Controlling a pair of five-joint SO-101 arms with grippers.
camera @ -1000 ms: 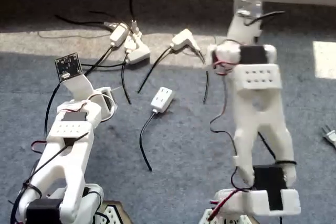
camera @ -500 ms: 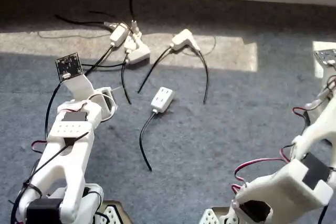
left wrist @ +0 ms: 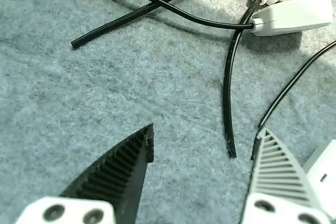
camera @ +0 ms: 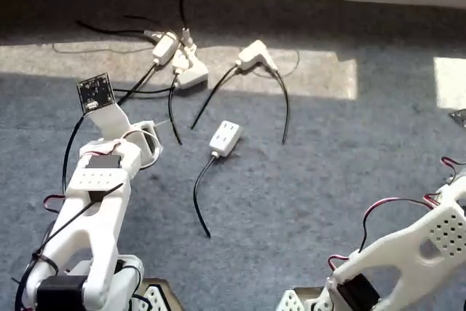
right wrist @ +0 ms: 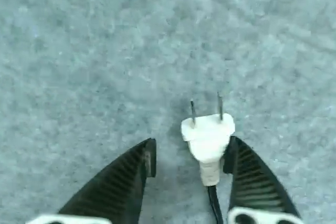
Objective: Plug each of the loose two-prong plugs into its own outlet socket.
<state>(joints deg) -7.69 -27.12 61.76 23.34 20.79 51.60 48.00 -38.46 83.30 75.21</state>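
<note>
A white two-prong plug (right wrist: 208,136) lies flat on the grey carpet, prongs pointing away from the wrist, with its black cord running back under the camera. My right gripper (right wrist: 191,142) is open around it, and the plug sits close against one finger. The right arm (camera: 408,245) stretches off the right edge in the high view. My left gripper (left wrist: 205,132) is open just above the carpet, with a cut black cable end (left wrist: 229,150) between its fingers. The left gripper (camera: 145,143) hangs left of a white outlet socket (camera: 225,138).
Another white socket block (camera: 255,54) lies farther back. A cluster of white plugs and sockets (camera: 178,60) with black cables lies at the back left, also seen as a white socket body (left wrist: 294,11). Loose black cords (camera: 200,194) curl over the middle carpet.
The right arm has swung from the far middle of the table out to the right edge and come down over the loose plug. The left arm has not moved.
</note>
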